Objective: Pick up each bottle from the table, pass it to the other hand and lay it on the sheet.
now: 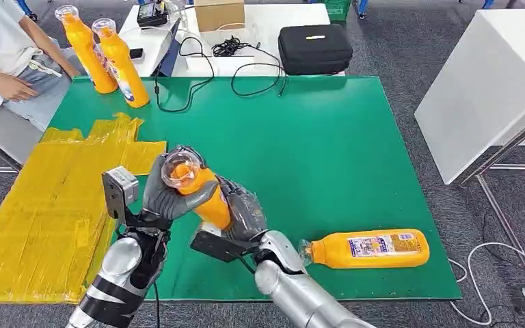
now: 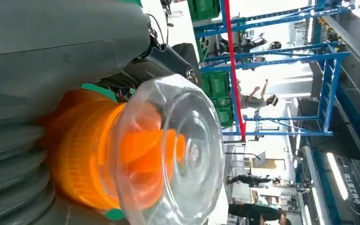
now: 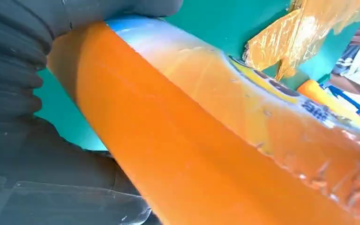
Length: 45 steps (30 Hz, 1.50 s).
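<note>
An orange bottle (image 1: pixel 204 195) with a clear cap (image 2: pixel 173 150) stands nearly upright above the green table's front left part, beside the yellow sheet (image 1: pixel 48 212). My left hand (image 1: pixel 169 197) grips its neck just under the cap. My right hand (image 1: pixel 244 213) wraps round its lower body (image 3: pixel 192 140) from the other side. A second orange bottle (image 1: pixel 369 249) lies on its side near the front right edge, cap pointing at my right arm. Two more bottles (image 1: pixel 102 58) stand upright at the back left corner.
A person sits at the far left with a hand (image 1: pixel 10 87) near the table corner. Beyond the green table (image 1: pixel 328 137) stands a white table with a black case (image 1: pixel 313 48), cables (image 1: pixel 229 48) and a cardboard box (image 1: pixel 219 14). Another white table (image 1: pixel 485 82) is at the right.
</note>
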Motion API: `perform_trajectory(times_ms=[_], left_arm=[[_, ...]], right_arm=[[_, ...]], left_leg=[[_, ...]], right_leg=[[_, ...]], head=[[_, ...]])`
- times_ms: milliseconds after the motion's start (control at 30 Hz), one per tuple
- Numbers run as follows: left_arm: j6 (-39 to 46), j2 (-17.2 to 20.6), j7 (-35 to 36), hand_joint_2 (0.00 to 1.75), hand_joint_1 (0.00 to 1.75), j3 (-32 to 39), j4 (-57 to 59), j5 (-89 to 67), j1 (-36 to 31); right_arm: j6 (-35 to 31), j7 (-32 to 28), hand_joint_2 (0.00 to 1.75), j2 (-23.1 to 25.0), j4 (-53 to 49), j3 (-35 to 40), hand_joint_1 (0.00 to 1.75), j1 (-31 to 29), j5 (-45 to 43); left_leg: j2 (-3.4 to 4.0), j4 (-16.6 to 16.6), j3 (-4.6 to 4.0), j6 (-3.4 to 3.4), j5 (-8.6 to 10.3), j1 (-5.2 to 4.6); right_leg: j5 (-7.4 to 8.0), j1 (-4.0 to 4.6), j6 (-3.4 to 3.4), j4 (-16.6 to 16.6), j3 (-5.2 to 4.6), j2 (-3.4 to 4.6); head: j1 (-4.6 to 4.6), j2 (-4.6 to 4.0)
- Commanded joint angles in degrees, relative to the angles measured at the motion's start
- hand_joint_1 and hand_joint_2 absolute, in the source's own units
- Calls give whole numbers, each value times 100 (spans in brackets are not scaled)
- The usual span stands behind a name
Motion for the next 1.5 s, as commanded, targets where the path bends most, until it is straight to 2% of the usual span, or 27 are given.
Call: perform_trajectory(times_ms=[33, 700, 933, 1133, 1500], left_arm=[[72, -94, 5, 175, 175, 82, 224, -20, -196], [267, -39, -47, 175, 175, 248, 225, -129, -150], [793, 24, -157, 175, 175, 428, 247, -551, -238], [1657, 126, -221, 175, 175, 809, 162, -1273, -276], [1695, 123, -227, 175, 175, 810, 180, -1315, -280]], right_arm=[[-40, -52, 175, -38, -63, 180, 0, 27, -9], [-178, -195, 175, -74, -387, -28, 0, 174, -283], [-348, -349, 175, -117, -835, -166, 0, 368, -503], [-634, -450, 175, -328, -1718, -331, 0, 641, -585], [-654, -448, 175, -331, -1750, -349, 0, 651, -589]], left_leg=[[-6, 1, 21, -1, -9, 5], [-4, -3, 11, 0, -3, 1], [-6, -2, 8, -1, -2, 1], [-6, -1, 5, -1, -1, 1], [-8, -1, 11, -1, -3, 3]], right_leg=[[-10, 7, -5, -2, 26, -13], [-4, 1, -2, -3, 13, -8], [-3, 2, -3, -3, 11, -10], [-3, 2, -2, -2, 8, -10], [-5, 4, -3, -3, 15, -12]], head=[[0, 0], [0, 0], [0, 0], [0, 0], [2, 0]])
